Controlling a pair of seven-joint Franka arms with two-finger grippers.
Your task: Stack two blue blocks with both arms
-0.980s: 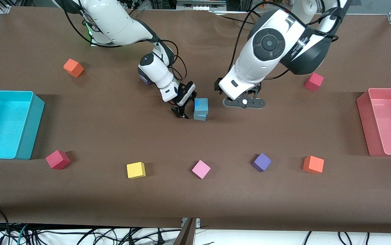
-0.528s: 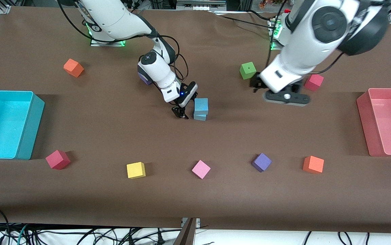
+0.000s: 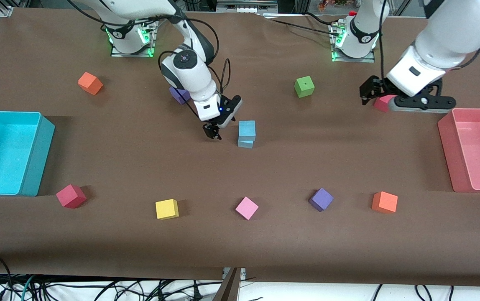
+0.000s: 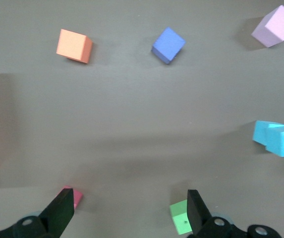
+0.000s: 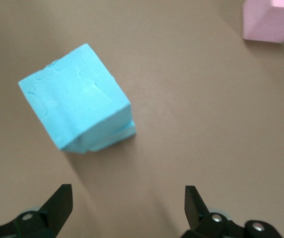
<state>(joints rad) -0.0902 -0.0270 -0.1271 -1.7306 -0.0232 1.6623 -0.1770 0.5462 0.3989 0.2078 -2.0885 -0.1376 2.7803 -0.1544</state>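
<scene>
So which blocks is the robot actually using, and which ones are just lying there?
In use: top blue block, bottom blue block, right pincer, left pincer.
Lying about: yellow cube, pink cube, green cube, cyan bin.

Eleven cubes — two blue blocks (image 3: pixel 246 133), two orange, two purple, two red — plus two bins.

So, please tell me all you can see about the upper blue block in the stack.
The upper blue block is a light sky-blue cube that looks like foam, with a slightly dimpled top face. It rests on the lower blue block, near the middle of the table, turned a little so its edges do not line up with the one beneath. Nothing grips it: the right gripper hangs open beside the stack, apart from it.
</scene>
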